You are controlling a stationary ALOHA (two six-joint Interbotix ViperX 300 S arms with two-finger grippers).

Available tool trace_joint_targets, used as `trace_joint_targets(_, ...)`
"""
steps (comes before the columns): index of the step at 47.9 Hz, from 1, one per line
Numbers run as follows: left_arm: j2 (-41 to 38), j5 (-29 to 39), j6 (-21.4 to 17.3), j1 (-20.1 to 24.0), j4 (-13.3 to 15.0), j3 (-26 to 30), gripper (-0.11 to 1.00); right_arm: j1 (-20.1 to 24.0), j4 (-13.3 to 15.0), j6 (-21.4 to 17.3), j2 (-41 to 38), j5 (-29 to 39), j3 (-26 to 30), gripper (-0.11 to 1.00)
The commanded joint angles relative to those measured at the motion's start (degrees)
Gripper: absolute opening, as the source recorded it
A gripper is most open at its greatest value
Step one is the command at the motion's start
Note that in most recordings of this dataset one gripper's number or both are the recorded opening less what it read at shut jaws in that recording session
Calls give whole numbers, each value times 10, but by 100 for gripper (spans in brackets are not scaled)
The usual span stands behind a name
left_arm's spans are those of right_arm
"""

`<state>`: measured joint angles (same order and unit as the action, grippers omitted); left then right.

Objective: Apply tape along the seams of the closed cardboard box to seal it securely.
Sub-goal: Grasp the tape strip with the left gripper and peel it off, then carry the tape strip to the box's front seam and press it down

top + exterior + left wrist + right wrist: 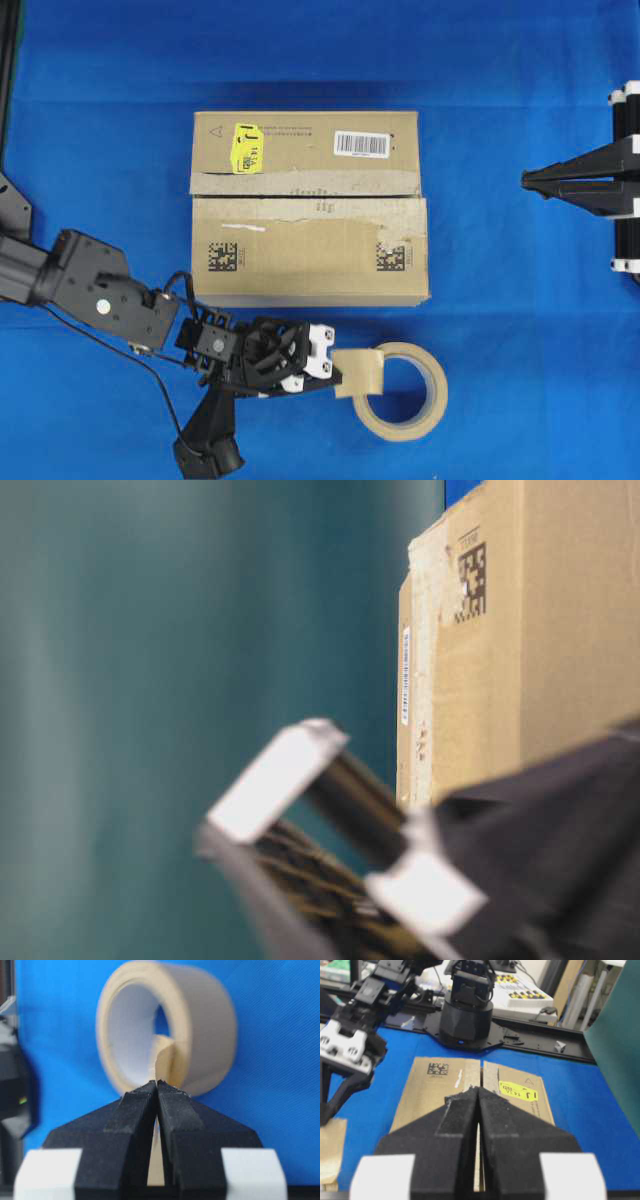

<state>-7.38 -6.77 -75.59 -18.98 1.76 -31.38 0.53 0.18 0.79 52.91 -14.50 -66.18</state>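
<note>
Left fingers (pixel 157 1091) clamped on tan tape (pixel 357 372) flap; right fingers (pixel 478 1097) together.

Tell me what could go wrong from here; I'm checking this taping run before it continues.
The left gripper is shut on a short piece of tape already separate from the roll, which lies loose on the mat. Old torn strips cover the seams of the cardboard box, so new tape may bond poorly.
</note>
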Motion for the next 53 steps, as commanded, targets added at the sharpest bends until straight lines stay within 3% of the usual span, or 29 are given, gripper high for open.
trace_joint_targets(1, 39, 0, -15, 8, 0, 2, 2, 1, 2, 1, -1, -3, 17, 0)
trace_joint_targets(18, 120, -6, -100, 45, 0, -33, 2, 1, 2, 4, 15, 22, 29, 0)
trace_joint_targets(30, 173, -41, -135, 75, -1, -83, 2, 1, 2, 6, 28, 33, 40, 0)
trace_joint_targets(39, 207, -41, -163, 108, 0, -115, 2, 1, 12, 29, 25, 40, 46, 0)
trace_joint_targets(53, 219, -35, -188, 167, -1, -126, 2, 1, 12, 55, 21, 40, 56, 0)
